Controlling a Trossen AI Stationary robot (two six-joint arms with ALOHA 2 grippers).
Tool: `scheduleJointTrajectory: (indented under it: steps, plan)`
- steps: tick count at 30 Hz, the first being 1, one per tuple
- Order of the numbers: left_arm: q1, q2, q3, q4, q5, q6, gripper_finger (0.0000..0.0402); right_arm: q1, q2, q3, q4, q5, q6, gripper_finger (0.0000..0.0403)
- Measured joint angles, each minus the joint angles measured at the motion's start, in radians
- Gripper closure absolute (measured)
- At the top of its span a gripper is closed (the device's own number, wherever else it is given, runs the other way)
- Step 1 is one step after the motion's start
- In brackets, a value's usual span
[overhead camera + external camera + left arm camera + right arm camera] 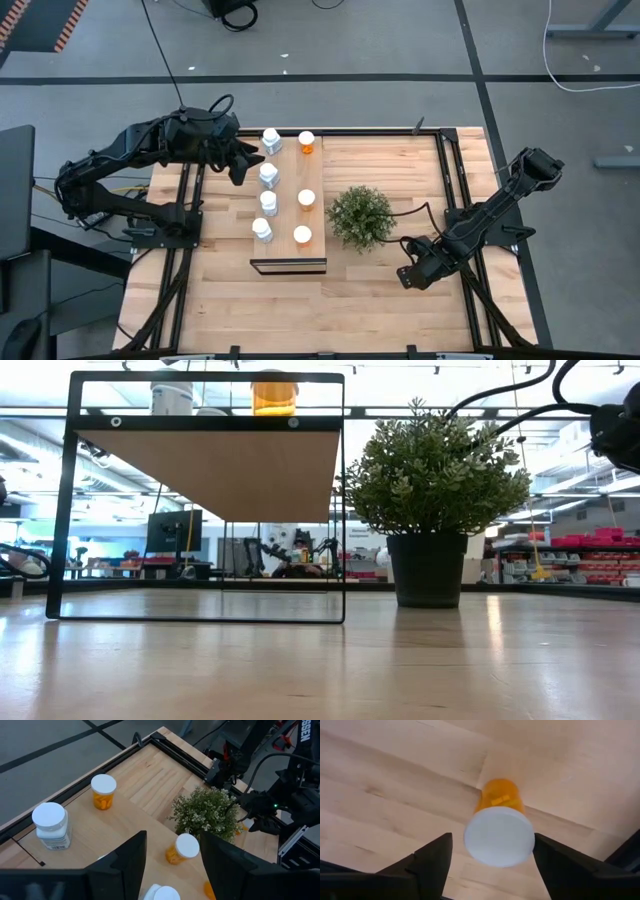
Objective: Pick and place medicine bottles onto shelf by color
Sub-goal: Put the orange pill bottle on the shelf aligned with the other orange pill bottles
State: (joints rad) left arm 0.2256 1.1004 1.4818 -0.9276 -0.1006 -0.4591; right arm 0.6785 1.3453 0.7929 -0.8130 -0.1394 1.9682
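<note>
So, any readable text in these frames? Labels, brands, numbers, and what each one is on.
"SSEN": white letters on the right arm in the left wrist view, cut off by the picture's edge, so only part of a word.
White bottle, label: grey print, too small to read.
Orange bottle under the right wrist: no print shows.
Room behind the table in the low view: nothing readable.
</note>
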Motion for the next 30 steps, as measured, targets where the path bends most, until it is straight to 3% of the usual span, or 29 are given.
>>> scheduleJointTrajectory:
  steps: [20,30]
  plan:
    - [0.000,0.000,0.000,-0.003,0.000,0.002,0.0212,0.000,0.000,0.005,-0.009,-0.005,-0.005,0.0176]
    - [0.000,0.000,0.000,-0.033,0.000,0.001,0.0212,-0.001,0.000,0.136,-0.018,-0.015,-0.005,0.0177]
